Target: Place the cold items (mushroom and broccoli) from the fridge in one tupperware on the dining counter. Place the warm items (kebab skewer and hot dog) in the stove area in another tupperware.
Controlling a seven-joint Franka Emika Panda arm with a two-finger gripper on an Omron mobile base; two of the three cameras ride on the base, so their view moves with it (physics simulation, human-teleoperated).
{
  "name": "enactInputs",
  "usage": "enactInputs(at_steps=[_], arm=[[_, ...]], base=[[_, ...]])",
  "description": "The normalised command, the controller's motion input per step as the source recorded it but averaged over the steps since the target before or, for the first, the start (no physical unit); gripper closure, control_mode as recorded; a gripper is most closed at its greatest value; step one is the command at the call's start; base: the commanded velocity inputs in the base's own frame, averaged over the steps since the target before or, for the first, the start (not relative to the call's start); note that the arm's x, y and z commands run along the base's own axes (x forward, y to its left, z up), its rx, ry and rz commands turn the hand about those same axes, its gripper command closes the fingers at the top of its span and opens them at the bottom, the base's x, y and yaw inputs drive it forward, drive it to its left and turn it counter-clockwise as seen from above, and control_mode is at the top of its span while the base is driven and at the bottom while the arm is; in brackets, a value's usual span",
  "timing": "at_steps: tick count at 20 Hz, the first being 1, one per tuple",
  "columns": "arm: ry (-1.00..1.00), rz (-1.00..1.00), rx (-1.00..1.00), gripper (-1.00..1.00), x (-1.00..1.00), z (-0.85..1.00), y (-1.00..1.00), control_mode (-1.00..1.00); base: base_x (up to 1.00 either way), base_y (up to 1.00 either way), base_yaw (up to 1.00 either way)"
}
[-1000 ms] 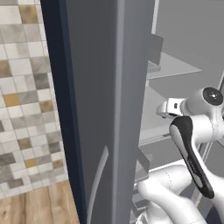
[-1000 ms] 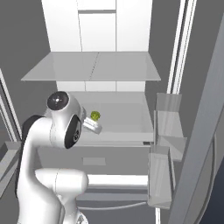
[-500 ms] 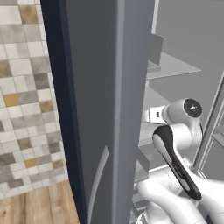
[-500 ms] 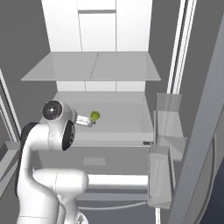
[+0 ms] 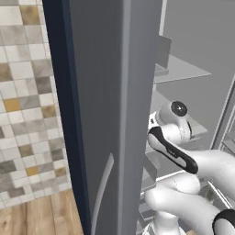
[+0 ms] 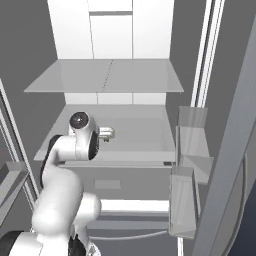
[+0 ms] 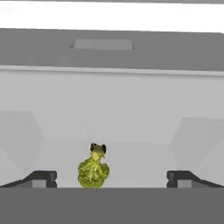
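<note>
Setting: grey fridge interior [image 6: 120,90], door open, with glass shelves; door bins [image 6: 192,145] on the right in the right base view.
Arm: white arm reaches in over the middle shelf [image 6: 135,135].
Pincer: pincer [image 7: 111,177] spread wide, nothing between its fingertips [image 7: 43,177].
Broccoli: yellow-green broccoli [image 7: 92,168] sits on the shelf ahead of the pincer, nearer the left tip in the hand view, untouched.
Surroundings: tiled wall [image 5: 23,114] and wooden floor [image 5: 41,215] beside the fridge door [image 5: 110,92].

No legible text, labels, brand marks, numbers or signs anywhere on the visible surfaces in any of the views.
</note>
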Motion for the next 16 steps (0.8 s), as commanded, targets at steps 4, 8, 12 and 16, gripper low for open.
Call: enactInputs(at_steps=[4, 8, 12, 16], arm=[[0.35, -0.04, 0.02, -1.0, 0.86, -0.11, -0.07, -1.0], [0.02, -0.03, 0.25, -1.0, 0.57, -0.59, -0.26, -1.0], [-0.08, -0.01, 0.29, -1.0, 0.4, -0.85, -0.23, -1.0], [-0.12, 0.0, 0.11, -1.0, 0.31, -0.5, 0.09, -1.0]], base=[[0.0, 0.0, 0.0], [0.0, 0.0, 0.0], [0.0, 0.0, 0.0], [0.0, 0.0, 0.0]])
